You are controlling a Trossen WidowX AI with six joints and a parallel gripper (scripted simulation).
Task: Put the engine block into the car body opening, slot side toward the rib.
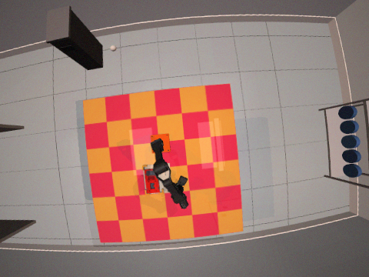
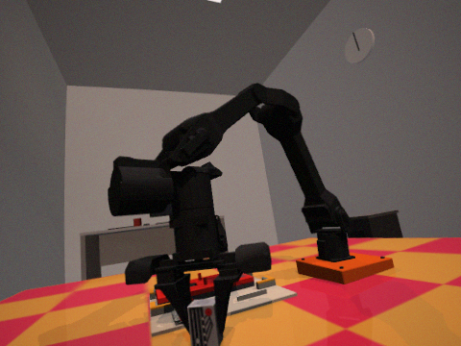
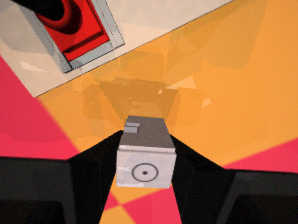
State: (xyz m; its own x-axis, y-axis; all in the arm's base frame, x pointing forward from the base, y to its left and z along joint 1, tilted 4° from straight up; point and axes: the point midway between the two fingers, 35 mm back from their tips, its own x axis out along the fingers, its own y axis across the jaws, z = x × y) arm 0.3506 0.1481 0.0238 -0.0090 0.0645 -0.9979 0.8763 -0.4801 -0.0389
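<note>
The engine block (image 2: pixel 203 321) (image 3: pixel 145 167) is a small grey and white block. In the exterior view its side shows dark slots and a red dot; in the wrist view a ring mark shows on its near face. My gripper (image 2: pixel 206 329) (image 3: pixel 144 136) is shut on it, one finger on each side. The block's lower end is cut off in the exterior view, so I cannot tell whether it touches the mat. The red car body (image 1: pixel 148 188) (image 2: pixel 242 280) (image 3: pixel 94 34) lies beyond the block, apart from it. The opening cannot be made out clearly.
A pale board (image 2: pixel 280 293) (image 3: pixel 150 19) lies under and beside the car body. A dark post stands over the red part at the wrist view's upper left. The arm's orange base (image 1: pixel 166 148) (image 2: pixel 343 275) is on the checkered mat (image 1: pixel 219 96), beyond the car body.
</note>
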